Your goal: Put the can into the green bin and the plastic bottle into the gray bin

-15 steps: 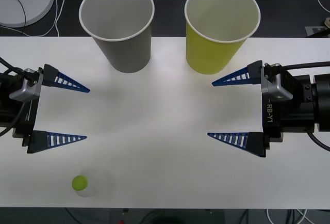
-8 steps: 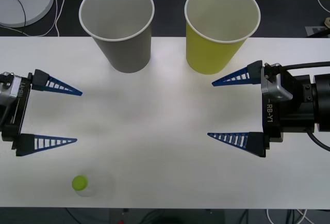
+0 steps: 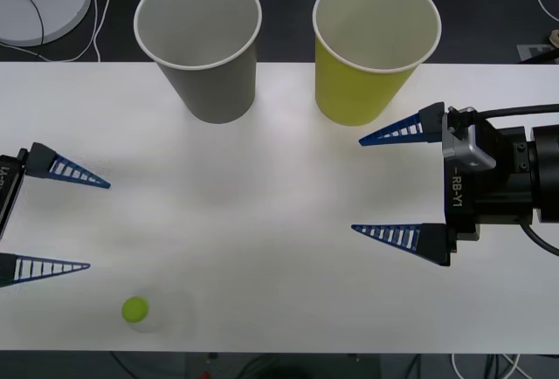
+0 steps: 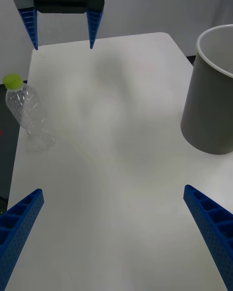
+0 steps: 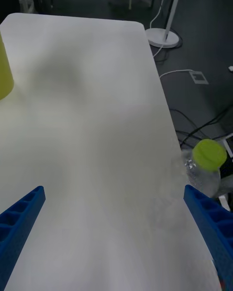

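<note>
Plastic bottle upright at table's 7 o'clock: likely light, crinkly, tippy; grip mid-body. Left gripper and right gripper both spread, empty.

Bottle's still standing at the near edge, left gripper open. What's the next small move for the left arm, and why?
Probably bring the left gripper toward the near table edge, level with the plastic bottle, before closing in. The bottle stands upright beside that gripper, nearer the edge, outside its open fingers. The right gripper hovers open farther away, and the gray bin sits on the left arm's side.
</note>
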Motion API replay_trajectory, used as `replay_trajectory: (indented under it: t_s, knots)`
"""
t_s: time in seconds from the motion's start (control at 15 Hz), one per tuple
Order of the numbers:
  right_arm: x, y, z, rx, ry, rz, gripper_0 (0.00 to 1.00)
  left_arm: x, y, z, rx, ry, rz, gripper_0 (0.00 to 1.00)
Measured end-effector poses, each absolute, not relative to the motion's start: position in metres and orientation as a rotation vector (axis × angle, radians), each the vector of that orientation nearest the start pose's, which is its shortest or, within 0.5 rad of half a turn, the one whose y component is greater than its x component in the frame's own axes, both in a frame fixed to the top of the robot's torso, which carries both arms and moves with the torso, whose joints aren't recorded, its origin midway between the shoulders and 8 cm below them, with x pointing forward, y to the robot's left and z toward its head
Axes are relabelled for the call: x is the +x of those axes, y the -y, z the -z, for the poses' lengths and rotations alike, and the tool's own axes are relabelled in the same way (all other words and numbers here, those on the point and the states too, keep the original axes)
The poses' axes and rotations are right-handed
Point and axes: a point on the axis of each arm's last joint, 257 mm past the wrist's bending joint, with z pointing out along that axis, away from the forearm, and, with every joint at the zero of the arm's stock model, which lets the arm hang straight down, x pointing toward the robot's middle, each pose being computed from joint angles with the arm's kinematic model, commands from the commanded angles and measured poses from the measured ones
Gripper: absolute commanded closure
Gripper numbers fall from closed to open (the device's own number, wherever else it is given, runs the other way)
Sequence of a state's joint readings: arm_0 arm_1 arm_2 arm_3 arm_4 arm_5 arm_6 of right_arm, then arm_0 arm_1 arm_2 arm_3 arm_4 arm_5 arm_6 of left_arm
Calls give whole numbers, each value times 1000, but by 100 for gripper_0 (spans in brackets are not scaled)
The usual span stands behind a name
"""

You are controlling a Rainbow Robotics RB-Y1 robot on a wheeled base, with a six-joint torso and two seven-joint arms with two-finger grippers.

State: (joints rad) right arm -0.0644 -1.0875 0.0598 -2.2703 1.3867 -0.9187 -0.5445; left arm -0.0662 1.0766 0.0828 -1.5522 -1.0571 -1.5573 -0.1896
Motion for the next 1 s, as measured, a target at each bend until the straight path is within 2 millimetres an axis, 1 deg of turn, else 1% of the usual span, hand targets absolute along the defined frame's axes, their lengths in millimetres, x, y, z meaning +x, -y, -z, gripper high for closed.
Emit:
replay_trajectory:
  t_s: [0.13, 0.4, 0.53, 1.0]
  knots:
    - [339, 115, 98, -1497, -1443, -474, 0, 329, -295, 171, 1706, -1368, 617, 0]
    - [339, 115, 98, -1497, -1443, -474, 0, 333, -322, 193, 1742, -1372, 536, 0]
    - [339, 115, 98, -1497, -1443, -474, 0, 323, -326, 203, 1748, -1380, 543, 0]
    - [339, 115, 98, -1497, -1443, -474, 0, 279, -322, 231, 1768, -1396, 623, 0]
